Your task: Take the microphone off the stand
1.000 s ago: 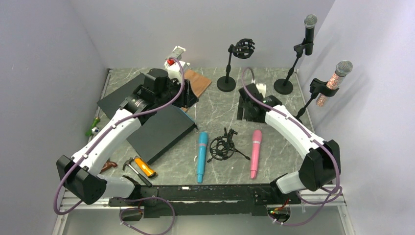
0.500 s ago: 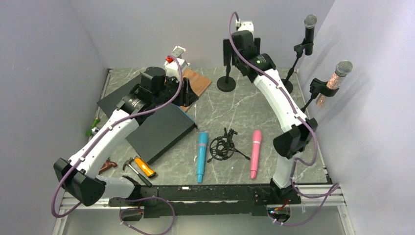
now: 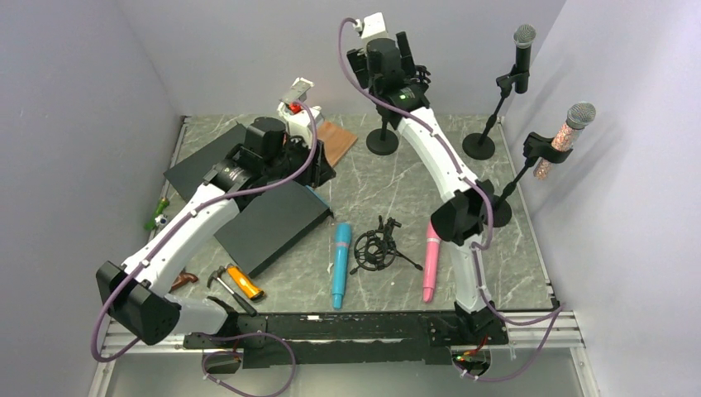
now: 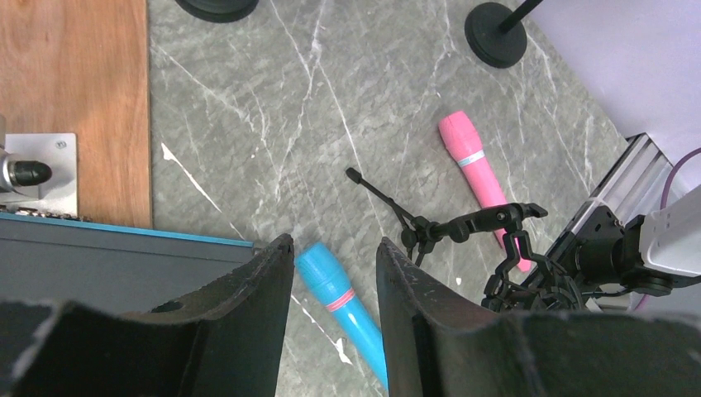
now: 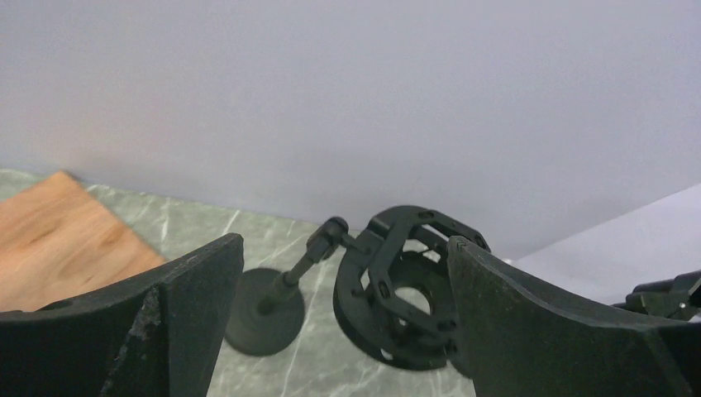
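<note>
Top external view alone shows the two mounted units: a black microphone (image 3: 523,51) clipped upright in its stand (image 3: 478,145) at the right rear of the bench (image 3: 380,186), and a glitter-bodied microphone (image 3: 565,132) tilted in a second stand (image 3: 539,147) by the right wall. Neither falls within the wrist views.

Right wrist view supplies detail that the overhead lacks. The right tool (image 5: 343,248) is released, fingers spread wide, with a bare shock-mount ring (image 5: 405,289) between them. The ring overlaps one finger, so contact there cannot be confirmed. Nothing is gripped.

Left wrist view shows the left tool (image 4: 331,248) with fingers partly parted and holding nothing. It hangs above a blue microphone (image 4: 343,302) lying on the bench, with a pink microphone (image 4: 479,178) and a small tripod mount (image 4: 463,227) nearby.

Right arm reaches high toward the rear wall. Left arm stretches low across a dark case (image 3: 269,223).
</note>
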Controlling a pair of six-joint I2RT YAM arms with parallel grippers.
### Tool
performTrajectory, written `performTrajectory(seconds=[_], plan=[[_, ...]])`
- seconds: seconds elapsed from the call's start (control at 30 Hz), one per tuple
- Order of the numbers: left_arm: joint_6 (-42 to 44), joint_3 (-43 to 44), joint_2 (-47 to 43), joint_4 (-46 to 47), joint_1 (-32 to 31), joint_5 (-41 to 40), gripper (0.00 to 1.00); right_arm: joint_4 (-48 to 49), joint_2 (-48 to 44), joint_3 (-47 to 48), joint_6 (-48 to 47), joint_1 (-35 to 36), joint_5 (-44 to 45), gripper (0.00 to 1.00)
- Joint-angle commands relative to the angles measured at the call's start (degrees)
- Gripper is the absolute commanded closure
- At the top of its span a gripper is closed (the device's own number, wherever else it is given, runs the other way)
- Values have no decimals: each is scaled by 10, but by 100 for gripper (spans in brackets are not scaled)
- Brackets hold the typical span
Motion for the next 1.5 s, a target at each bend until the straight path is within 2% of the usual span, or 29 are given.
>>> performTrajectory(seconds=[0.0,0.1,0.2,0.33,0.43,0.57,0.7,0.83,0.93,1.0,1.2,1.47], plan=[[12,14,11,5,-1,20,55,89,51,50,-118,0,82,10],[13,15,15,3,-1,19,55,118,63,41,-139,-5,99,25],[11,14,19,4,-1,22,55,117,74,44,-129,-14,102,26],[11,12,22,6,0,23,55,92,81,38,-94,-29,71,18],[10,12,22,7,-2,25,55,72,91,39,-62,-41,50,18],[10,13,24,6,-1,24,55,53,97,31,-31,-50,16,23],[11,15,24,3,-1,27,54,39,111,35,-18,-55,7,36],[14,14,24,6,-1,38,41,29,111,22,-4,-59,-15,48],[15,9,22,10,-1,52,22,20,112,16,12,-62,-36,55],[16,6,21,12,-1,56,15,7,116,17,27,-64,-52,60],[18,8,18,8,-1,49,11,-23,127,-4,48,-65,-83,68],[19,10,17,5,-1,52,11,-61,135,-45,42,-66,-93,72]])
